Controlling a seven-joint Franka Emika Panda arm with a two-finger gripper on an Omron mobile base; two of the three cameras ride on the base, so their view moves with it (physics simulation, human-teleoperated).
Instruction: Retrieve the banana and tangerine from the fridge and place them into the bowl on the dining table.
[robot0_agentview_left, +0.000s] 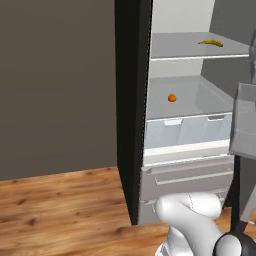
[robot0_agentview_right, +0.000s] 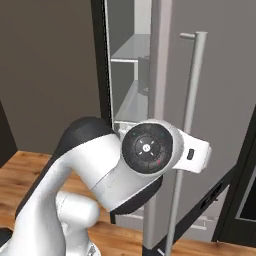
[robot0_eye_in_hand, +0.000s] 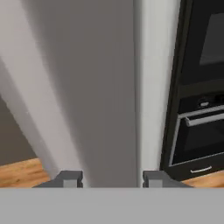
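Banana (robot0_agentview_left: 210, 43) count is one, and one tangerine (robot0_agentview_left: 172, 98) is counted as well; both are seen in the left base view inside the fridge (robot0_agentview_left: 190, 120), whose door (robot0_agentview_right: 210, 100) is swung open. The banana is laid on the upper pale shelf (robot0_agentview_left: 195, 47), towards its right and back. The tangerine is set alone on the next shelf down, near the middle of that surface. Below it, two clear-fronted drawers (robot0_agentview_left: 187, 130) are counted side by side, and nothing can be made out inside them. Two grey drawer fronts are stacked beneath those.

One long vertical bar handle (robot0_agentview_right: 186, 135) is fixed to the outside of the open door, as shown in the right base view, where the arm's wrist is held just beside the door's edge.

In the hand view the gripper (robot0_eye_in_hand: 112, 178) is pointed at the grey door panel, with a pale vertical strip running up ahead of the right fingertip. The two dark fingertips (robot0_eye_in_hand: 69, 178) are set apart with nothing gripped between them. Whether the door is touched cannot be told. Neither fruit is near the jaws; both are shelved well apart from them, inside the compartment. One dark built-in oven (robot0_eye_in_hand: 199, 113) is seen to the right of the jaws, above a wooden floor (robot0_agentview_left: 60, 210).
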